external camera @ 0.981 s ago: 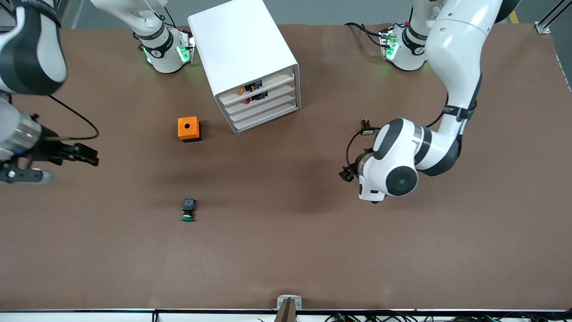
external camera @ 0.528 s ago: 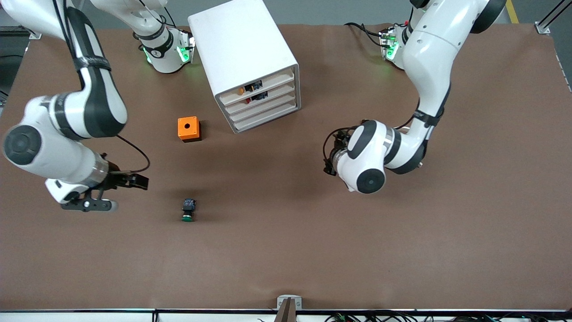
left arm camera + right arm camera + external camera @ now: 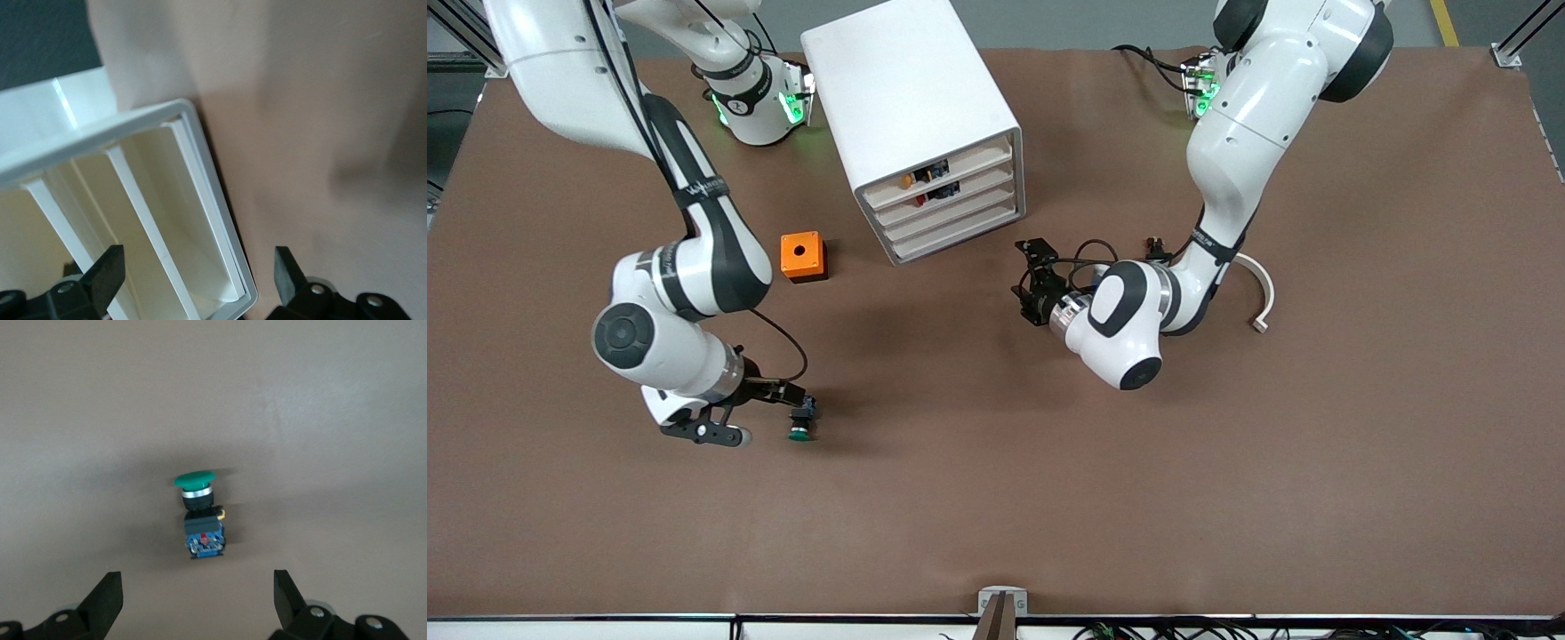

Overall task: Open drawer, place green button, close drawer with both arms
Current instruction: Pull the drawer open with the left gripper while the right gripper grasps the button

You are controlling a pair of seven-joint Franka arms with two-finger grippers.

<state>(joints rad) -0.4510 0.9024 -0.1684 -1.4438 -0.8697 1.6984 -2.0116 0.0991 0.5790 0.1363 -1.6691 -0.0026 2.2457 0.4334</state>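
The green-capped button (image 3: 799,434) lies on its side on the brown table, nearer the front camera than the orange box. My right gripper (image 3: 793,407) is open and still well above the table, near it. In the right wrist view the button (image 3: 200,520) lies just ahead of the open gripper (image 3: 198,597), untouched. The white cabinet (image 3: 911,98) stands at the back, and its third drawer (image 3: 959,214) is shut. My left gripper (image 3: 1023,274) is open and empty in front of the cabinet, toward the left arm's end. In the left wrist view the cabinet's corner (image 3: 200,133) sits close before the open gripper (image 3: 199,277).
An orange square box with a hole (image 3: 803,256) stands beside the cabinet toward the right arm's end. A white curved piece (image 3: 1261,298) lies on the table by the left arm's forearm. The two upper drawers show orange and red parts (image 3: 921,182).
My right arm has swung in from the table's end and brought its gripper down to above the button. My left gripper has moved toward the cabinet's front. The white curved piece has come into view.
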